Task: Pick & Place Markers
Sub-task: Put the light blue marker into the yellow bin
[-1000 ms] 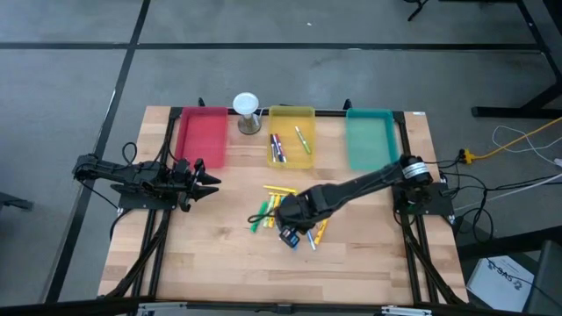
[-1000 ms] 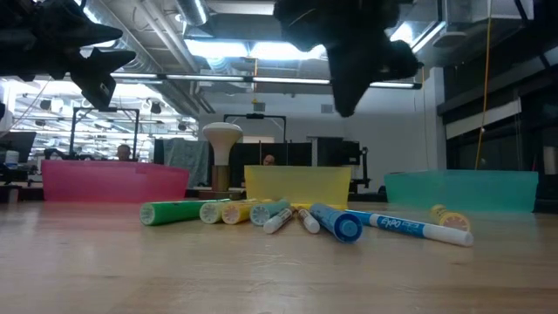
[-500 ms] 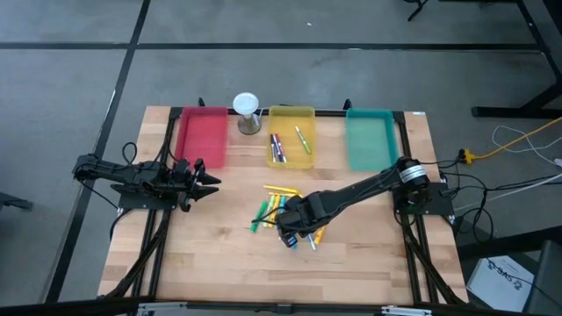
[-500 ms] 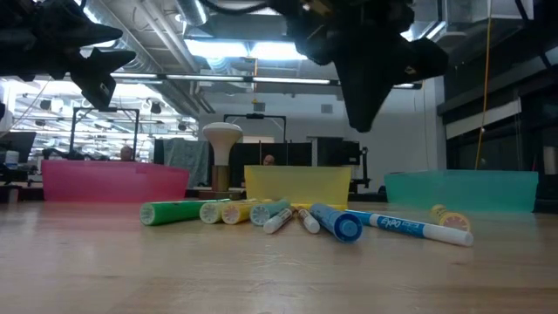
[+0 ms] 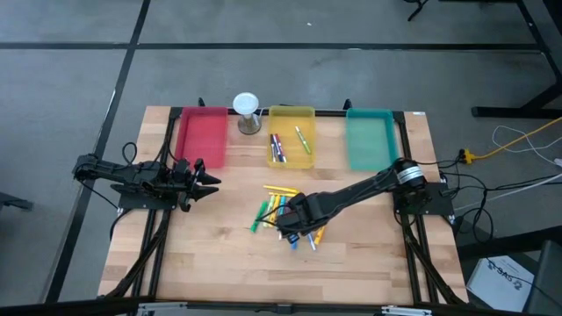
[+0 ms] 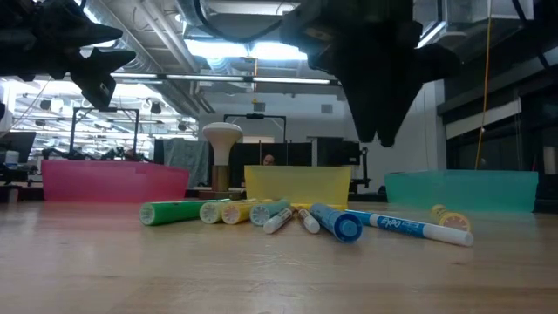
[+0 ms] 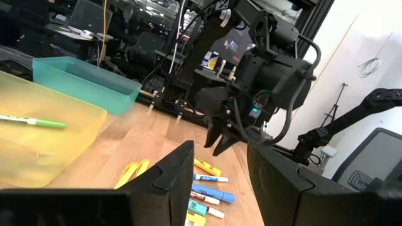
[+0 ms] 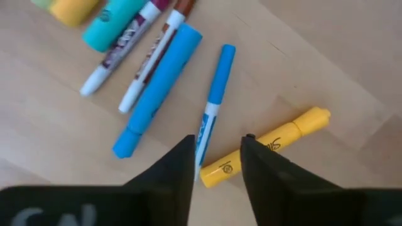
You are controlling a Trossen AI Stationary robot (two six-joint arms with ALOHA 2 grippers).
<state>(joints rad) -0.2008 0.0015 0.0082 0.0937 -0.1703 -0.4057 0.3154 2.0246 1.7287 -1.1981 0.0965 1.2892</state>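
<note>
Several markers point(image 5: 283, 211) lie loose in a pile on the wooden table's middle, flat on their sides. My right gripper point(image 5: 295, 230) hangs over the pile's near right part, pointing down, open and well above the wood in the low view point(image 6: 384, 138). In the right wrist view its fingers point(image 8: 217, 150) stand over a thin blue-and-white marker point(image 8: 214, 100), between a thick blue marker point(image 8: 156, 93) and a yellow marker point(image 8: 270, 145). My left gripper point(image 5: 211, 182) waits open at the table's left, above the wood.
Along the far edge stand a red tray point(image 5: 202, 136), a yellow tray point(image 5: 291, 132) with a few markers in it, and a teal tray point(image 5: 369, 138). A white-topped hourglass-like object point(image 5: 247, 112) stands between the red and yellow trays. Bare wood lies in front of the pile.
My right gripper has sunk a little toward the marker pile and rolled about its own pointing line; in the low view it has drifted to that picture's right. The markers lie as before.
</note>
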